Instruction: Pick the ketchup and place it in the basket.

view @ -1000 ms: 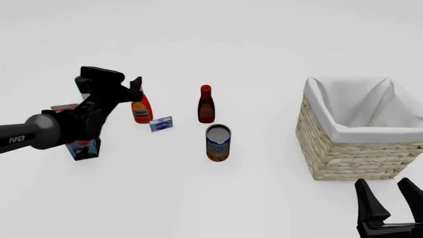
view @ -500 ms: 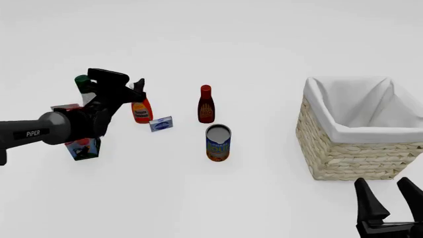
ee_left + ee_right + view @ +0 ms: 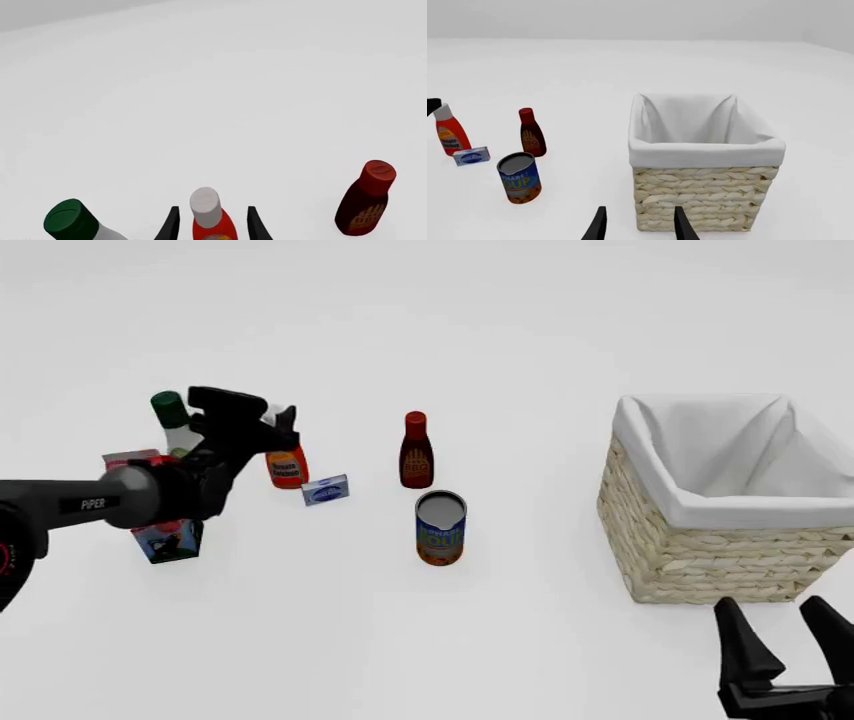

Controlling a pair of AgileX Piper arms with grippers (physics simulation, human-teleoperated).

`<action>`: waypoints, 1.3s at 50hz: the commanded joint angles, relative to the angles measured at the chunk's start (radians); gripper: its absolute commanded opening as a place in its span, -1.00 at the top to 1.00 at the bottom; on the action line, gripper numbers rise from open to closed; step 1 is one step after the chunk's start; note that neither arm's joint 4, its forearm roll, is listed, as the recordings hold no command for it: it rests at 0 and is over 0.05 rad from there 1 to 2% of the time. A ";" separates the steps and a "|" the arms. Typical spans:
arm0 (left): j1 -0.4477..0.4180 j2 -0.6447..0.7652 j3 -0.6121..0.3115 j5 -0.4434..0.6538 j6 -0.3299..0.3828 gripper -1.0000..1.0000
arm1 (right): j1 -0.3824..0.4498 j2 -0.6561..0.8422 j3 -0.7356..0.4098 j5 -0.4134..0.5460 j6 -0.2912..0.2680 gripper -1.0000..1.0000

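The ketchup (image 3: pixel 286 469), a red-orange bottle with a grey-white cap, stands upright at the left of the table. My left gripper (image 3: pixel 276 424) is open at the bottle's top. In the left wrist view the ketchup (image 3: pixel 213 226) rises between the left gripper (image 3: pixel 213 209) fingers, with a gap on each side. The ketchup (image 3: pixel 448 134) also shows far off in the right wrist view. The wicker basket (image 3: pixel 694 508) with its white lining stands at the right. My right gripper (image 3: pixel 774 610) hangs open near the front edge, just before the basket (image 3: pixel 707 152), with nothing in the right gripper (image 3: pixel 640 209).
A dark-red bottle (image 3: pixel 416 450) and a tin can (image 3: pixel 441 528) stand mid-table. A small blue-white box (image 3: pixel 326 490) lies beside the ketchup. A white bottle with a green cap (image 3: pixel 170 416) and a colourful carton (image 3: pixel 168 539) are by the left arm.
The left gripper has moved right and a little down, closing in on the ketchup until its fingers stand either side of the bottle's top. The right arm has not moved.
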State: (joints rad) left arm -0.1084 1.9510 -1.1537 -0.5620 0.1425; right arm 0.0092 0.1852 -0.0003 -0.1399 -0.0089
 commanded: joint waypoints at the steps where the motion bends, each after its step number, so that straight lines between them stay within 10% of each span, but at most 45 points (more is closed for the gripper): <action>1: 0.006 0.049 -0.028 -0.003 -0.003 -1.00 | 0.000 0.021 0.000 -0.016 0.001 -1.00; 65: 0.023 0.199 -0.131 -0.009 -0.004 -1.00 | -0.001 0.089 0.000 -0.067 0.008 -1.00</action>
State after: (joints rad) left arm -0.0865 2.1294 -1.2748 -0.5680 0.1411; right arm 0.0079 0.2720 -0.0002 -0.2050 -0.0019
